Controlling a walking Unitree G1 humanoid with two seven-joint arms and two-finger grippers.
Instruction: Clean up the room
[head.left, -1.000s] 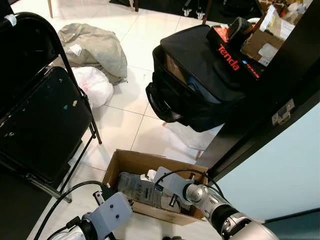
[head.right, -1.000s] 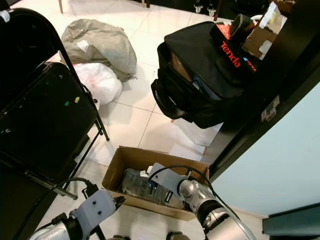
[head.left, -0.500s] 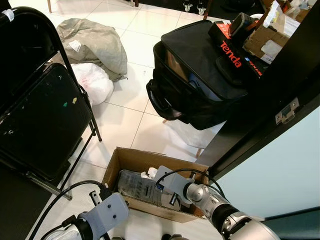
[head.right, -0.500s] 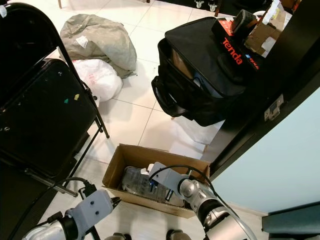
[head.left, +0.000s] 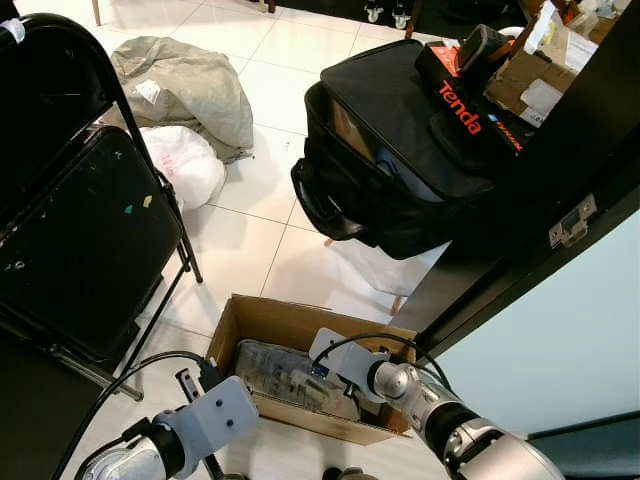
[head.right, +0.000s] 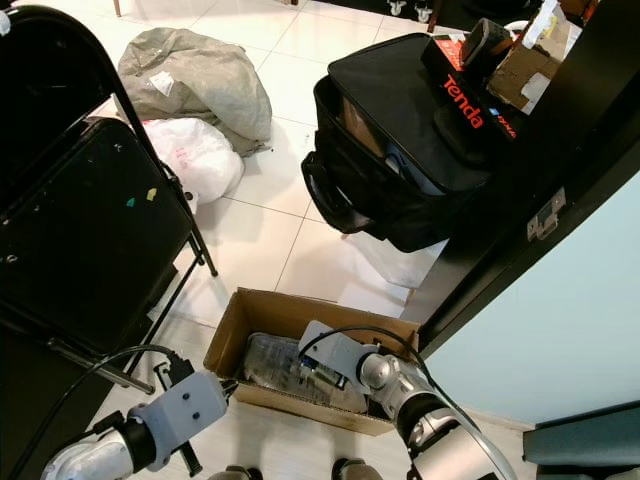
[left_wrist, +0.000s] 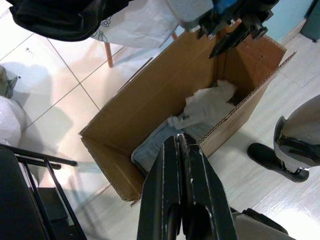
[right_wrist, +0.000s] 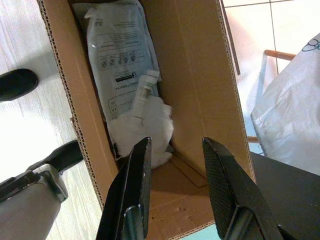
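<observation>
I'm looking down at a pale tiled floor (head.left: 262, 235) with clutter all round. Biggest thing on my left is the black folding chair (head.left: 75, 230), seat tilted up, its legs just beside the box. Ahead and to my right sits a big black bag (head.left: 400, 160) with red "Tenda" lettering on a box lying on top of it, and a white plastic bag (head.left: 385, 268) tucked under its near edge. Farther off on the left there's a grey sack (head.left: 185, 90) slumped on the tiles, with a white bin bag (head.left: 185, 165) touching its near side. A dark door frame (head.left: 540, 200) runs diagonally down my right.

Right below me is the open cardboard box (head.left: 262, 322), standing on the floor between the chair legs and the door frame. Inside it lies a flat grey printed pouch (right_wrist: 120, 60), and on the pouch's end a crumpled white wad (right_wrist: 142, 131) with a small white tube (right_wrist: 142, 90) lying across pouch and wad.

My right gripper (right_wrist: 172, 150) hangs over the box's open top, above the white wad, fingers (right_wrist: 137, 165) spread apart with nothing between them. My left gripper (left_wrist: 181, 145) is outside the box, near its long side wall, fingers pressed together and empty, pointing at the pouch inside. A dark shoe tip (left_wrist: 272, 160) shows on the floor beside the box.
</observation>
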